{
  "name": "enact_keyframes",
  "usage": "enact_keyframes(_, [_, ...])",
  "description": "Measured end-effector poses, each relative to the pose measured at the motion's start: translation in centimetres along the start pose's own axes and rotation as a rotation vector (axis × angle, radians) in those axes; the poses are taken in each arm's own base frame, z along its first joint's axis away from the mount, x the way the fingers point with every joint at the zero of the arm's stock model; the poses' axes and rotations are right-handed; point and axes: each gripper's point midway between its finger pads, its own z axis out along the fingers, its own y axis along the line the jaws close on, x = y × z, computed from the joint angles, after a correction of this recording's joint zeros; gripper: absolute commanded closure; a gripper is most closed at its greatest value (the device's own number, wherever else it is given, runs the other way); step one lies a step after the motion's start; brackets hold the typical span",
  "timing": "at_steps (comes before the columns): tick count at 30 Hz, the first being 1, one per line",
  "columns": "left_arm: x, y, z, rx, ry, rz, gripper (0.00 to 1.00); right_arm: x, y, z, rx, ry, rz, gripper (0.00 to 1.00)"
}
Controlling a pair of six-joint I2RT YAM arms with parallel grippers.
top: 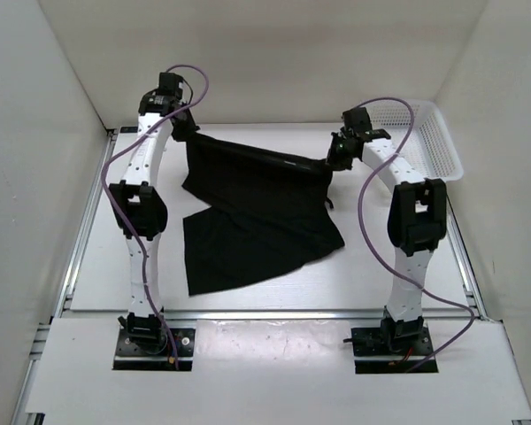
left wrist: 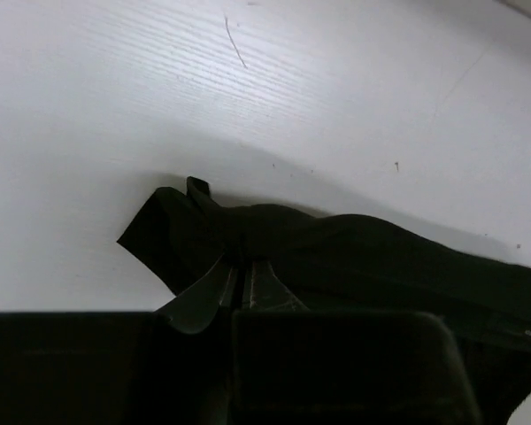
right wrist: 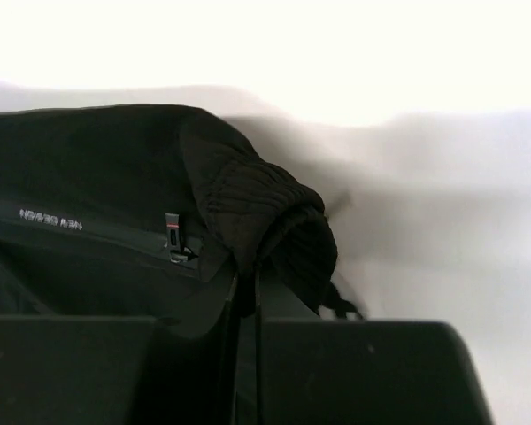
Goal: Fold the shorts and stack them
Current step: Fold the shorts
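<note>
Top external: shorts [top: 257, 212] taut between left pincer [top: 182, 125] and right pincer [top: 334, 163], the left tight on a leg hem corner, the right on a waistband corner.

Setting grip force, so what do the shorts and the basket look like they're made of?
The shorts: soft matte black fabric, likely synthetic; it drapes and creases, with a ribbed waistband. The basket: white, probably rigid plastic, with open mesh walls.

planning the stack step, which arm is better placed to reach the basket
Right, I'd say. The right jaws pinch the shorts by the white basket; the left jaws hold the opposite end, farther away.
</note>
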Motion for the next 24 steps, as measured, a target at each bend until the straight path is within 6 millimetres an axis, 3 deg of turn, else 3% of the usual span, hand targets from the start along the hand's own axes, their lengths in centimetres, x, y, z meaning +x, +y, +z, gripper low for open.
enact_keyframes(2, [-1.1,0.3,-0.5,0.006,-0.028,-0.007,0.9,-1.7,0.8,0.7,-0.019,-0.03,0.0,1.0])
enact_keyframes(4, [-1.3,0.6,-1.1,0.007,-0.035,-0.011,0.9,-2.2,1.2,0.6,-0.031,-0.039,0.004,1.0])
enact_keyframes(7, [0.4,1.3,-2.4,-0.009,0.003,-0.005,0.9,-1.7,1.2,-0.1,-0.034,-0.038,0.007,1.0])
enact_keyframes(10, [4.4,2.6,-4.8,-0.031,0.077,-0.006,0.9,1.2,0.3,-1.7,-0.022,0.004,0.02,1.0])
enact_keyframes(18, [16.0,4.5,-15.0,0.035,0.125,-0.057,0.9,8.7,-1.8,-8.4,0.003,0.041,0.037,1.0])
enact_keyframes(20, [18.4,5.1,-16.1,0.054,0.138,-0.086,0.9,10.2,-2.1,-9.6,0.012,0.04,0.037,1.0])
enact_keyframes(24, [23.0,6.0,-16.3,0.045,0.193,-0.1,0.9,13.4,-3.1,-11.9,0.047,0.021,0.029,1.0])
